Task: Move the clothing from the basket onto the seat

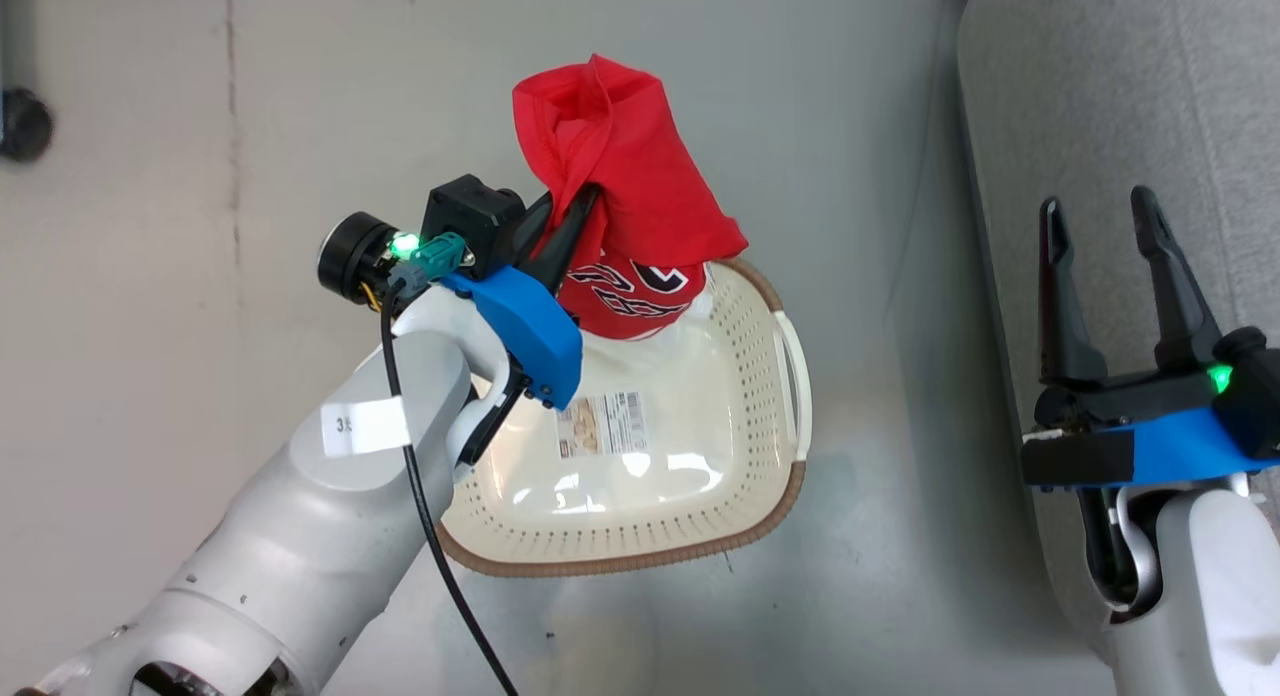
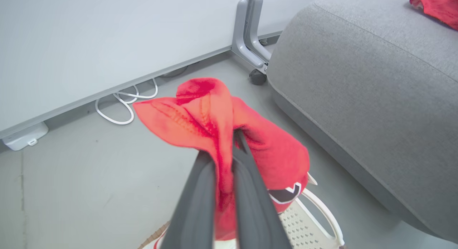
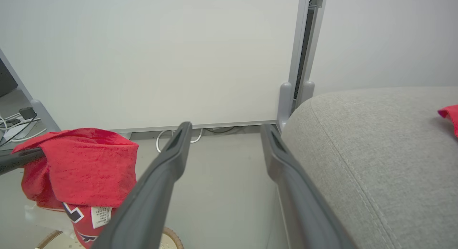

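Grey floor (image 1: 150, 396) runs under the whole scene, with a white wall panel (image 3: 150, 55) behind and the grey fabric sofa (image 1: 1100, 96) along the robot's right side. On that floor sits the cream perforated laundry basket (image 1: 620, 561), its bare bottom showing a paper label (image 1: 603, 424). The left tool (image 1: 585, 201) is clamped shut on a bunched fold of the red jersey (image 1: 625, 186), its two dark fingers pressed together with cloth squeezed between them. The jersey hangs from that pinch with its long axis roughly vertical: a loose red flap flops over the fingertips and the numbered lower end dangles at the basket's far rim. Whether that end is clear of the rim I cannot tell. Another red garment (image 2: 438, 5) already lies on top of the sofa, well apart from the jersey. The right tool (image 1: 1097, 206) hovers over the sofa's edge, fingers spread wide and holding nothing. That arm is the nearer one to the sofa, but the load is in the left. The sofa lies to the right of the held jersey, beyond the basket's white side handle (image 1: 795, 361), and its cushion top looks higher than the basket rim. The carry therefore probably needs a lift, then a sweep rightward, so the trailing end does not snag.
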Available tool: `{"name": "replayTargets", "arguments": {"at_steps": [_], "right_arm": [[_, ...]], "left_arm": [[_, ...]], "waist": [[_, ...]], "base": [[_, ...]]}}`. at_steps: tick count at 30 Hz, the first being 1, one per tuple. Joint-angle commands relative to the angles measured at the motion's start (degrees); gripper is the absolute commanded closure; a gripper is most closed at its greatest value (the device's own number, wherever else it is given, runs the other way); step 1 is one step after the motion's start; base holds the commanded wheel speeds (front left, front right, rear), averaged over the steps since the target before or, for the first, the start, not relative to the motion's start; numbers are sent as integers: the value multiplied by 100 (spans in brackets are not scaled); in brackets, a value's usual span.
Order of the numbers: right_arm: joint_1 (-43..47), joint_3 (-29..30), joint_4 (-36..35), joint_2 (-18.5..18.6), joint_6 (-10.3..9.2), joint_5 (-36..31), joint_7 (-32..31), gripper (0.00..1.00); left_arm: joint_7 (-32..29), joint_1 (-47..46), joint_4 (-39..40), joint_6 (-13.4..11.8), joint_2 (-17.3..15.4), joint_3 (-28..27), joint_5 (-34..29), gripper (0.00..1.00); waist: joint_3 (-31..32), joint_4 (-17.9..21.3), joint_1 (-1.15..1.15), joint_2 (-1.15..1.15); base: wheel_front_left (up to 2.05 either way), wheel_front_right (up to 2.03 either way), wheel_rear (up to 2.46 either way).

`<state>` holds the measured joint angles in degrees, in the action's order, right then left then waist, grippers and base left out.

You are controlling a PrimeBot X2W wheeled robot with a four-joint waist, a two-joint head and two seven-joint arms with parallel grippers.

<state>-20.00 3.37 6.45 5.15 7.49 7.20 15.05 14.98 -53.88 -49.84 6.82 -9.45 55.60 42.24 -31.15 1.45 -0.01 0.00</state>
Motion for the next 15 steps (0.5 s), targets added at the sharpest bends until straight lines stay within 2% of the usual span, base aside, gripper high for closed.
{"name": "replayTargets", "arguments": {"at_steps": [1, 7, 15], "right_arm": [[124, -9, 44, 34, 1, 51, 19, 0], [357, -44, 171, 29, 1, 80, 19, 0], [633, -102, 312, -45, 1, 104, 19, 0]], "left_arm": [[28, 150, 244, -50, -38, -241, -178, 100], [29, 454, 855, -68, -47, -811, -697, 100], [29, 517, 1236, -22, 67, -1123, -1070, 100]], "waist": [[468, -104, 1, 0], [987, -166, 1, 0], [1565, -222, 1, 0]], "base": [[0, 0, 0], [0, 0, 0], [0, 0, 0]]}}
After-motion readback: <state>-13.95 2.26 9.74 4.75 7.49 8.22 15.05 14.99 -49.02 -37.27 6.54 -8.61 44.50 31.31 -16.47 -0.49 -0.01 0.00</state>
